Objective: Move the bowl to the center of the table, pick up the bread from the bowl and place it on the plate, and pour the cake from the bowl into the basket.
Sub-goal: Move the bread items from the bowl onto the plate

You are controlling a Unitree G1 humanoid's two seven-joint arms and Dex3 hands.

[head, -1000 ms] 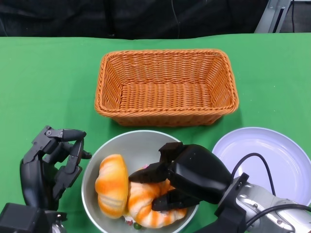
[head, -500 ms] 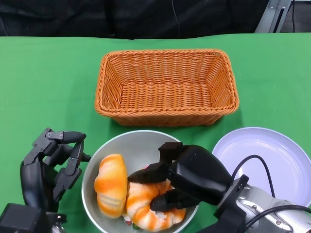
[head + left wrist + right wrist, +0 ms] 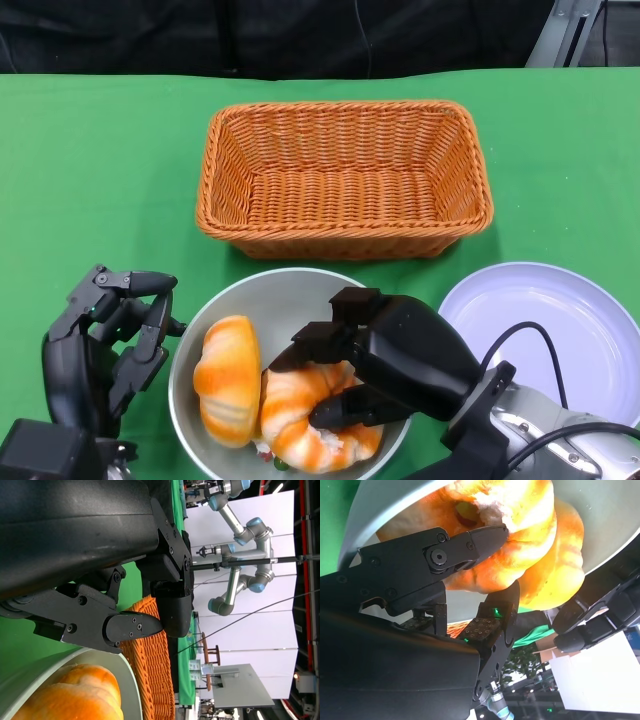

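The grey bowl [image 3: 290, 300] sits near the front edge, just in front of the basket. An orange bun [image 3: 228, 380] lies in its left half, and a croissant-shaped bread [image 3: 300, 425] in its right half. My right hand [image 3: 395, 365] reaches into the bowl and grips the bread, fingers over its top and thumb in the hollow at its middle. In the right wrist view the fingertips [image 3: 490, 532] press into the bread [image 3: 525, 550] inside the bowl [image 3: 600, 525]. My left hand [image 3: 105, 345] hovers just left of the bowl's rim, fingers closed, holding nothing.
The orange wicker basket [image 3: 345, 180] stands behind the bowl, with nothing in it. A white plate [image 3: 560, 320] lies at the right, beside my right forearm. Green cloth covers the table; its left side is bare.
My right hand's fingers have lifted slightly and the bread has barely moved in the bowl. The left hand has barely moved.
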